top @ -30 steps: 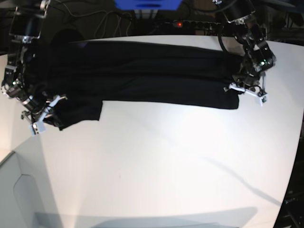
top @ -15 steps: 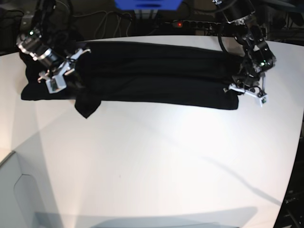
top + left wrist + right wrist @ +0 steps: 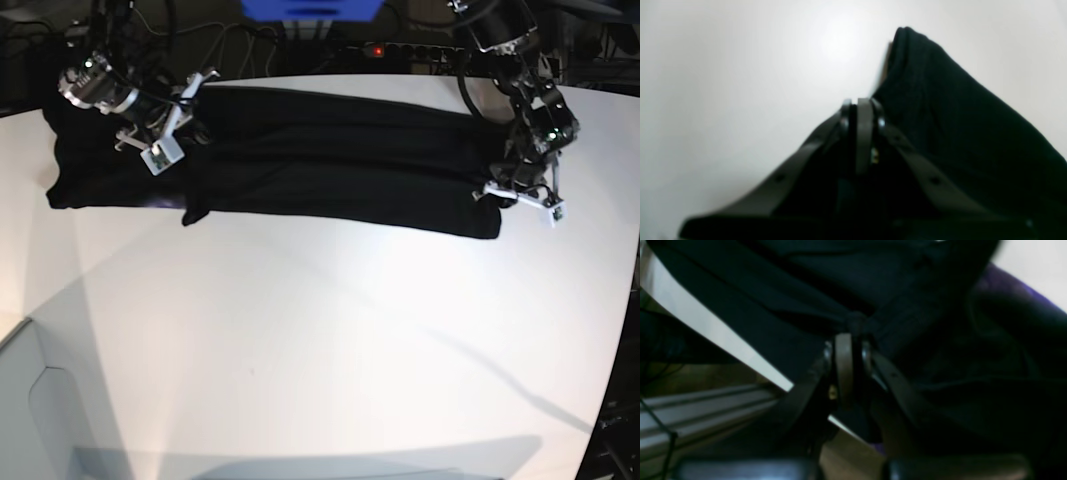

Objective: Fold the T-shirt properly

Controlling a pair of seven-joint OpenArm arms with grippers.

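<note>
The black T-shirt (image 3: 330,160) lies as a long wrinkled band across the far part of the white table (image 3: 330,330). My right gripper (image 3: 178,120) is over the shirt's left part, near the table's back edge. In the right wrist view it (image 3: 848,340) is shut on a bunched pinch of the T-shirt (image 3: 940,306). My left gripper (image 3: 525,200) is at the shirt's right end. In the left wrist view its jaws (image 3: 862,110) stand together against the edge of the T-shirt (image 3: 957,126). No orange-red tag shows.
A power strip with a red light (image 3: 375,48), cables and a blue object (image 3: 310,8) lie behind the table's back edge. A pale grey panel (image 3: 40,400) is at the front left. The table's curved right edge (image 3: 625,330) runs close to my left arm.
My right gripper has moved from the table's front left up and to the right, carrying the shirt's left part towards the back edge. My left gripper has stayed at the shirt's right end.
</note>
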